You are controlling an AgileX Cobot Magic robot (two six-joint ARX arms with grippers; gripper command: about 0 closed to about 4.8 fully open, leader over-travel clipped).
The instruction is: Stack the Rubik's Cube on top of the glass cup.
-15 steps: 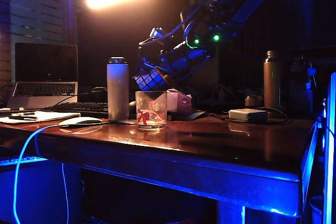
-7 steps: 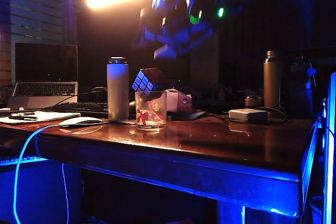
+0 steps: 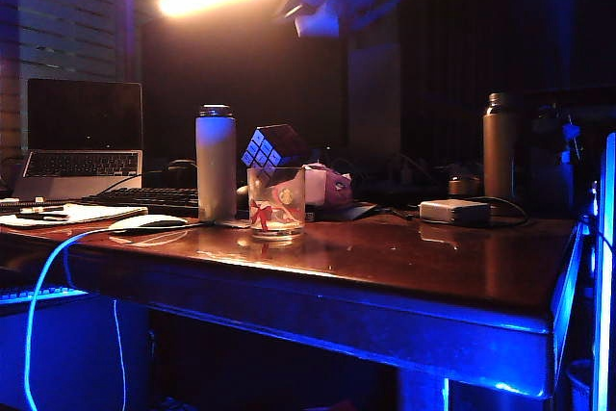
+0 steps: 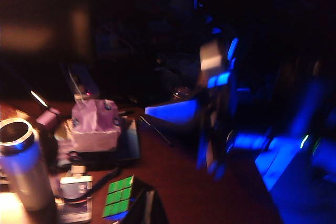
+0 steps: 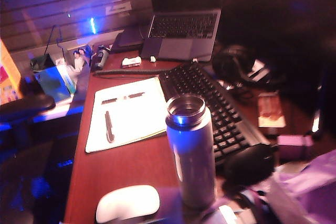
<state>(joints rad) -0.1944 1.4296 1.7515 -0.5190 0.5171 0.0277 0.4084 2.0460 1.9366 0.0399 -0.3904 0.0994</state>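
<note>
Right gripper point(image 3: 318, 18), blurred at twelve o'clock above the tilted Rubik's Cube point(image 3: 271, 146), grasps nothing; its jaws' spread is unreadable, and the left gripper is unseen. The cube on the glass cup point(image 3: 277, 201) looks light, rigid and tippy: hold opposite flat faces.

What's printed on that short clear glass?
Red and pink figures on the short clear glass cup, clearest in the exterior view.

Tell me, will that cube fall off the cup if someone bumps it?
Probably yes. The Rubik's Cube sits tilted on the glass cup's rim, one corner dipping in, so a nudge could likely tip it. The cup looks like clear glass, so it might slide on the shiny table and could break.
</note>
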